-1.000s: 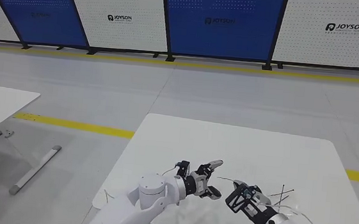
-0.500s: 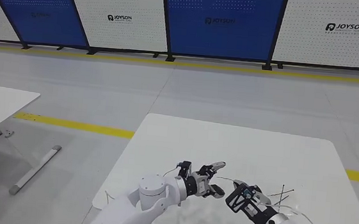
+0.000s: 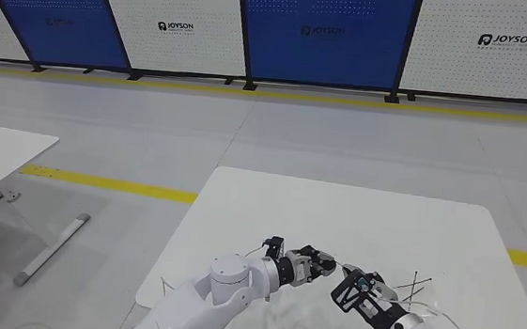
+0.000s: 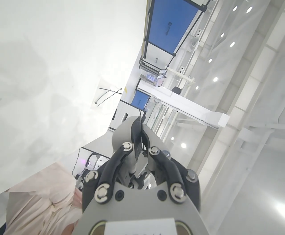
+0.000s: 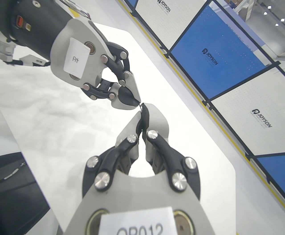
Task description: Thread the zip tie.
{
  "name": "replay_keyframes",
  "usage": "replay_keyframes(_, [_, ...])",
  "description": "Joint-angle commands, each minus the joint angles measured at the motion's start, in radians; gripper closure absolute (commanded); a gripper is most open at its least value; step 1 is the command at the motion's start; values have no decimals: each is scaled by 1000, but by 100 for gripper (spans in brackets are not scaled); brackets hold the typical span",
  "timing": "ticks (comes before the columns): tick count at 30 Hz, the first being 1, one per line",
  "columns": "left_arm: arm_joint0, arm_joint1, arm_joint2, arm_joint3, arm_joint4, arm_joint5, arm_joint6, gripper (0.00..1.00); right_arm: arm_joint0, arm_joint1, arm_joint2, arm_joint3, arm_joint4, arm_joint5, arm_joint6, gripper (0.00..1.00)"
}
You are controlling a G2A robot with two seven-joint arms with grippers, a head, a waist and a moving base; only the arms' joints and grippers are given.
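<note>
Jaws of left gripper (image 3: 326,262), earlier open, now pinch zip tie (image 4: 140,114).

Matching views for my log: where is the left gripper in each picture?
Top view: left gripper low, just right of centre, tips meeting the right gripper.
Left wrist view: left gripper in the foreground, shut on the zip tie.
Right wrist view: left gripper just beyond the right gripper's tips.
Shared landmark: white table under both.

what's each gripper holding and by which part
The left gripper and right gripper each pinch the thin black zip tie at their tips, a short end poking out. Which end is which cannot be told.
</note>
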Motion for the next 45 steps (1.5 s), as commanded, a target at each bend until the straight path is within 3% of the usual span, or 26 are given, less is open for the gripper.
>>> replay_keyframes(1, [-1, -1, 2, 2, 2, -2, -1, 100, 0, 0, 0, 0, 0, 0, 0, 100])
replay_keyframes(13, [6, -3, 4, 4, 19, -8, -6, 100, -10, -7, 16, 9, 16, -5, -17, 100])
replay_keyframes(14, [7, -3, 3, 5, 19, -7, -6, 100, -11, -8, 19, 9, 18, -7, -18, 92])
replay_keyframes(15, [6, -4, 2, 6, 18, -6, -7, 100, -13, -9, 22, 9, 18, -10, -19, 72])
replay_keyframes(18, [6, -4, 0, 8, 14, -2, -10, 100, -18, -12, 29, 9, 17, -16, -19, 52])
replay_keyframes(28, [5, -8, -5, 13, 1, -3, -10, 100, -31, -23, 47, 7, 10, -35, -11, 25])
replay_keyframes(32, [12, -9, -15, 10, 6, -38, 11, 100, -41, -27, 62, 7, 28, -25, 4, 9])
replay_keyframes(34, [23, -8, -23, 5, 31, -81, 37, 100, -52, -30, 82, 11, 73, 0, 14, 0])
replay_keyframes(39, [54, -9, -37, -6, 91, -167, 109, 100, -76, -32, 136, 14, 160, 32, 64, 0])
replay_keyframes(45, [60, -12, -40, -10, 131, -176, 164, 100, -79, -33, 174, 16, 242, 9, 145, 0])
